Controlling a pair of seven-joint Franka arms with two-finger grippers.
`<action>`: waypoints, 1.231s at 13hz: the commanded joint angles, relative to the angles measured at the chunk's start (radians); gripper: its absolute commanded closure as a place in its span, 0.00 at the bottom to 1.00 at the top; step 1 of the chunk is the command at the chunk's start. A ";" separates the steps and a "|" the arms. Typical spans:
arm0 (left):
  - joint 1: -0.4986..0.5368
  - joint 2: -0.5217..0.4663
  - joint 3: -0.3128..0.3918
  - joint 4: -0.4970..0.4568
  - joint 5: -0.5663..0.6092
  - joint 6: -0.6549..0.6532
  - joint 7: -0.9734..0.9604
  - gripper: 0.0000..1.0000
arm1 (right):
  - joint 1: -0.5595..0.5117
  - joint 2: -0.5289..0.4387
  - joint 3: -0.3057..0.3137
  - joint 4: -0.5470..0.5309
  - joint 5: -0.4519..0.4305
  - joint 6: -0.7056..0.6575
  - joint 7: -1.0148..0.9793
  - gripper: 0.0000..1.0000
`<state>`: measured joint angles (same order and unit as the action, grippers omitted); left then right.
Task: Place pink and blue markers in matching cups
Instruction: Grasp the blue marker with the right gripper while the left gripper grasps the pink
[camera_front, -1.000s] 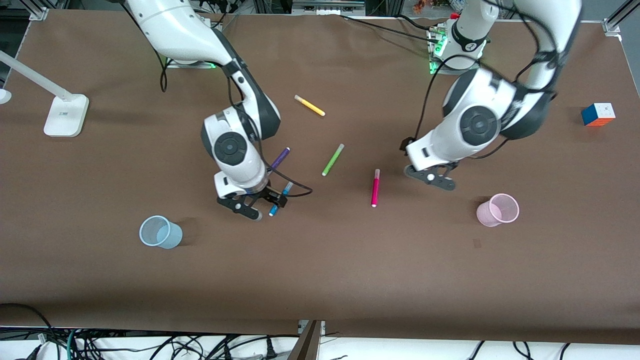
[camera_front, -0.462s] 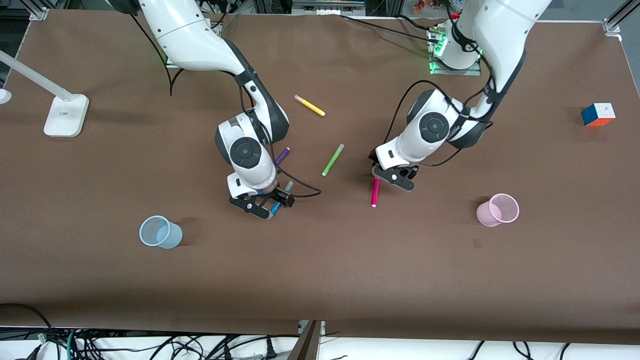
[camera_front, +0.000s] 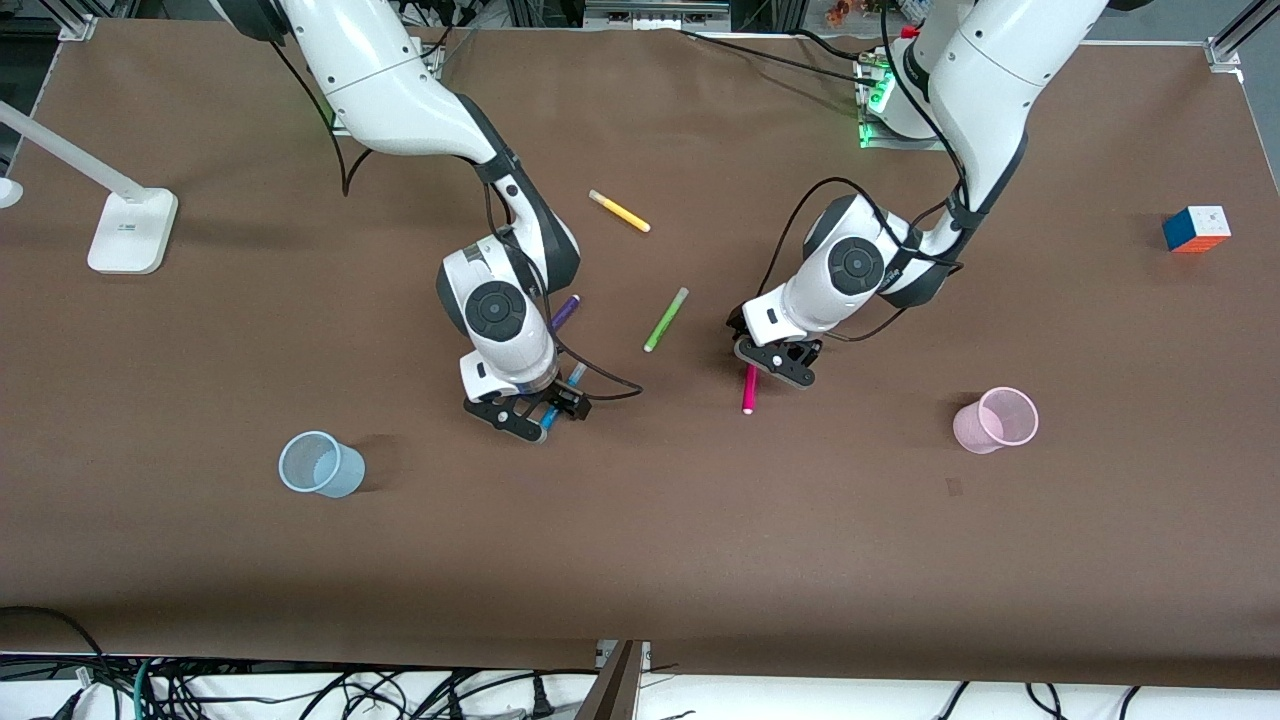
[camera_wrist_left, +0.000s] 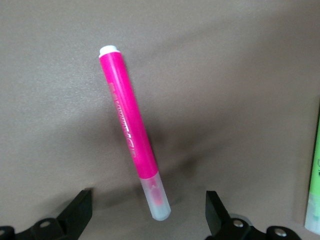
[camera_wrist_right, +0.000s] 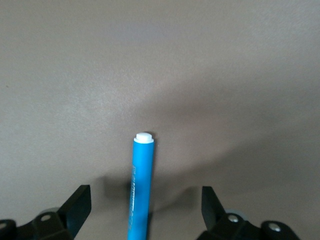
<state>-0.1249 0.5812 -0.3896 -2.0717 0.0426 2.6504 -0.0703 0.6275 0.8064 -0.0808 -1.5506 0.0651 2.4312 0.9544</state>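
Between the spread fingers of the left gripper (camera_front: 775, 364) the slim magenta-pink felt-tip marker (camera_front: 749, 388) is seen lying flat on the brown table (camera_front: 640, 540), its pale translucent cap end toward the gripper. In the left wrist view the pink marker (camera_wrist_left: 134, 132) lies between two black fingertips (camera_wrist_left: 80, 212) that stand well apart from it; the jaws are wide open and nothing is held. This placement is judged to set the fingers on either side of the barrel for a pinch across it.

Toward the right arm's end of the table from the pink marker, the bright blue felt-tip marker (camera_front: 560, 399) lies flat under the right gripper (camera_front: 528, 413). In the right wrist view the blue marker (camera_wrist_right: 139, 187) runs down the middle of the gap between the fingertips (camera_wrist_right: 79, 204), neither touching it; that gripper is likewise wide open and empty, centred for the same kind of grasp.

Toward the left arm's end from the pink marker, the small translucent pale pink plastic cup (camera_front: 996, 420) stands upright; nothing can be seen in it. Well toward the right arm's end, nearer the front camera than the pink marker, the pale blue translucent cup (camera_front: 320, 465) stands, also with nothing visible inside. Neither marker is yet in a cup.

Beside the pink marker a green marker (camera_front: 666, 319) lies; a purple marker (camera_front: 565, 312) and a yellow marker (camera_front: 619, 211) lie farther from the camera.
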 joint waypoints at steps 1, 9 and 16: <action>-0.010 -0.008 0.008 0.005 0.077 -0.001 -0.002 0.44 | 0.014 0.014 -0.008 0.020 0.010 0.014 0.012 0.16; -0.007 -0.017 0.008 0.008 0.118 -0.062 0.001 1.00 | 0.018 0.013 -0.008 0.020 0.001 0.031 -0.022 1.00; 0.020 -0.055 0.015 0.336 0.120 -0.822 0.044 1.00 | -0.116 -0.125 -0.010 0.072 0.047 -0.280 -0.242 1.00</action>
<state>-0.1156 0.5098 -0.3810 -1.8741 0.1395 2.0497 -0.0651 0.5714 0.7581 -0.1040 -1.4935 0.0707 2.2806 0.8082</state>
